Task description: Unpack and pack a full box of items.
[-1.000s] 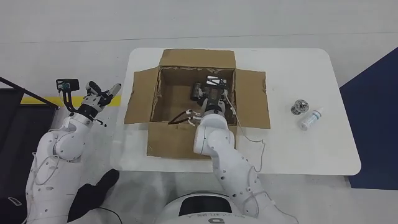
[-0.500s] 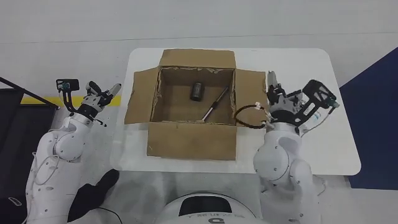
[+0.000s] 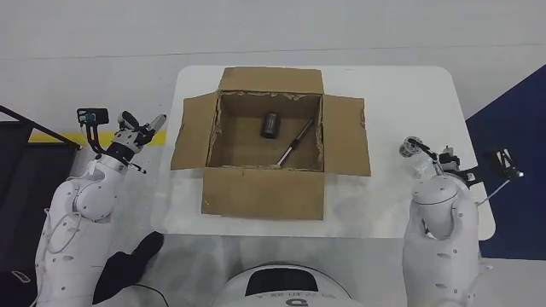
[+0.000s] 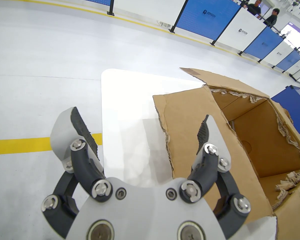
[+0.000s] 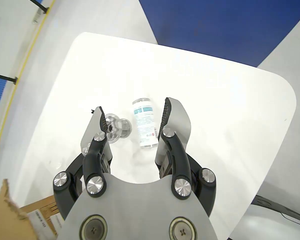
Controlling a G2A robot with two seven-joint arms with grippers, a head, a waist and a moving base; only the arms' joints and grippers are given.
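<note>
**Bright, even hall light; wide-angle bending in the wrist views**

Strong, diffuse light falls from above in all three views. The white worktop (image 3: pixel 401 94) is so bright that it almost merges with the pale floor (image 3: pixel 273 8). Shadows are faint: a soft grey patch lies beside the bottle (image 5: pixel 144 126), and there is mild shade inside the box (image 3: pixel 247 145) along its walls. In the left wrist view the glossy worktop carries a dim grey sheen next to the box flap. Both wrist views bend straight lines near their edges: the barrier panels (image 4: pixel 210 13) curve, and the worktop's edges bow.
</note>
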